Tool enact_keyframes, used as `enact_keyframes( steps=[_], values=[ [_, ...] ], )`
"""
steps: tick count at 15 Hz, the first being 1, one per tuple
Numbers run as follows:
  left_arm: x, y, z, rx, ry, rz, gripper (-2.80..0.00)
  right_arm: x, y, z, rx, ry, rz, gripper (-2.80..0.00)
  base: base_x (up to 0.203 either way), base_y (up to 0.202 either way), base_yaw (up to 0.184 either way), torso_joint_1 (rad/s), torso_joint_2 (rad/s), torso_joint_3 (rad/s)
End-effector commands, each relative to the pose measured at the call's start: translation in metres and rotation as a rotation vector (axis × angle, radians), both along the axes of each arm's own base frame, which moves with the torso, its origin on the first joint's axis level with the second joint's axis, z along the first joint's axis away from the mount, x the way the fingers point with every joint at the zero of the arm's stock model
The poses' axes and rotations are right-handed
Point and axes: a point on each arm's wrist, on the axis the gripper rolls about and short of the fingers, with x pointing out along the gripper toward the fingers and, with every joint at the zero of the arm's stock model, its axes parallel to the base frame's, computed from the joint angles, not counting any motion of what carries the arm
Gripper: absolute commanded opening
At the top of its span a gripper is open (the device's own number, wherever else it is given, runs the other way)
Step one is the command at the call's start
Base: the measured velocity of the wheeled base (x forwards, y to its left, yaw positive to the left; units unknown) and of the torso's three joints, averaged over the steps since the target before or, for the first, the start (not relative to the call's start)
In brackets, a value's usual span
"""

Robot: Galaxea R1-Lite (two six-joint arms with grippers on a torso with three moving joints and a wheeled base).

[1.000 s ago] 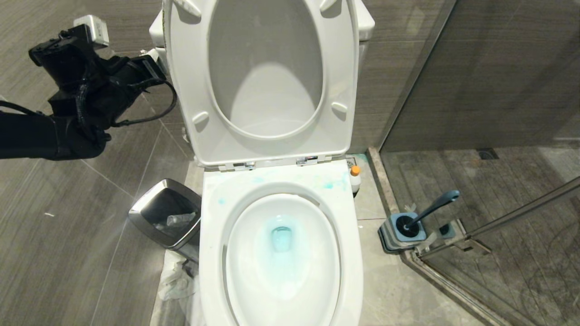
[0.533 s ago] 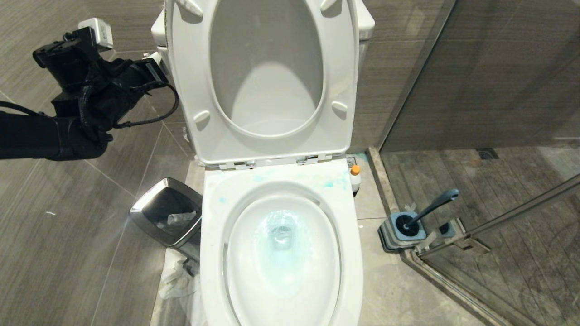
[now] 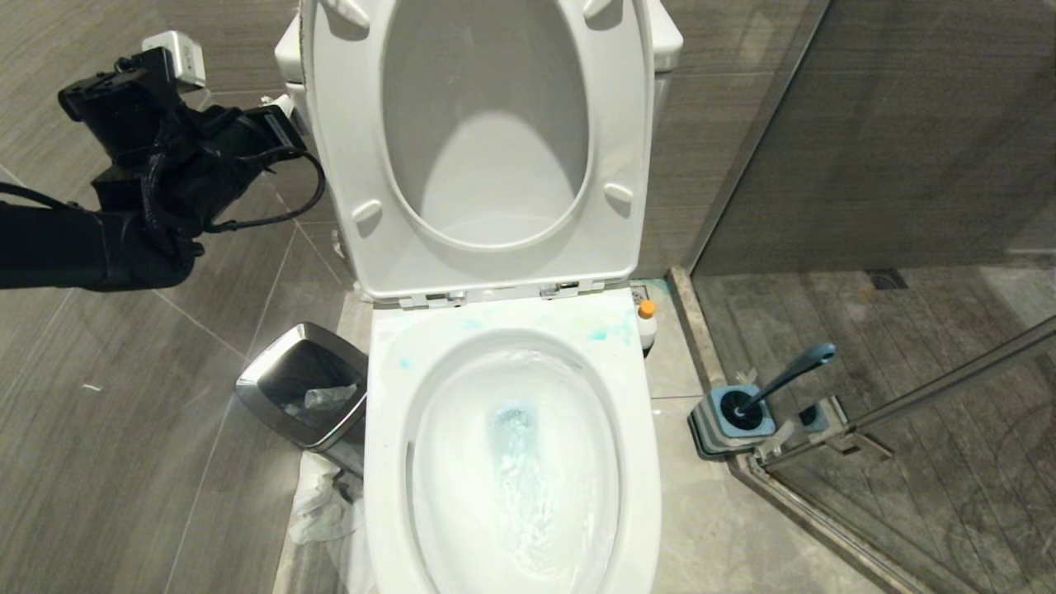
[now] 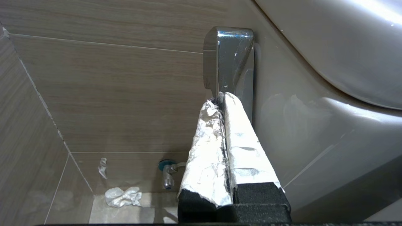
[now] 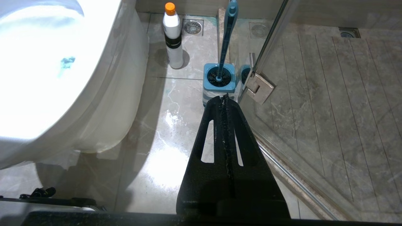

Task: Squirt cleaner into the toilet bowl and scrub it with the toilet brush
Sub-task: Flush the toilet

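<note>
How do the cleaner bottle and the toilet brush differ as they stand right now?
The cleaner bottle is white with an orange cap; the toilet brush is teal-blue. The bottle stands bare on the floor beside the toilet bowl; the brush sits in its square holder. The bottle is shorter, the brush long and slim. Neither is held.

Left arm [image 3: 58, 247]: matte black casing throughout, a thick round forearm section leading to a blockier wrist assembly. A small silver-white box-shaped module [image 3: 175, 56] is mounted on the wrist housing. Black cables [image 3: 272, 210] run exposed along the wrist, one hanging in a loose loop below it.

Left gripper [image 4: 221, 97]: two long tapering fingers [image 4: 243, 147] wrapped in crinkled silver-white foil or tape, black foam-textured material exposed at their bases, seated on a black mounting bar.

Right gripper [image 5: 224, 99]: two flat black fingers [image 5: 241, 147] forming a narrow triangle, each with a long slot cut through it. Pale specks and residue sit along the seam between them.
</note>
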Motion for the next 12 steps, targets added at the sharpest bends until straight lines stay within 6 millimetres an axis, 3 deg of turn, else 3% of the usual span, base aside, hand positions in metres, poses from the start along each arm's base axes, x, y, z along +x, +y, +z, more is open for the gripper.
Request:
enact_keyframes(
  steps=[1,5,12],
  values=[
    [-0.006,0.003,0.012,-0.006,-0.039,0.009,-2.8,0.0,0.0,0.0,-0.001,0.001,0.0,-2.8,0.0,0.0,0.0,0.0,0.0,0.0],
    [-0.031,0.013,0.047,-0.009,-0.116,0.027,-2.8,0.0,0.0,0.0,-0.001,0.001,0.0,-2.8,0.0,0.0,0.0,0.0,0.0,0.0],
    [-0.114,0.05,0.129,-0.025,-0.291,0.11,-2.8,0.0,0.0,0.0,-0.001,0.001,0.0,-2.8,0.0,0.0,0.0,0.0,0.0,0.0]
  ],
)
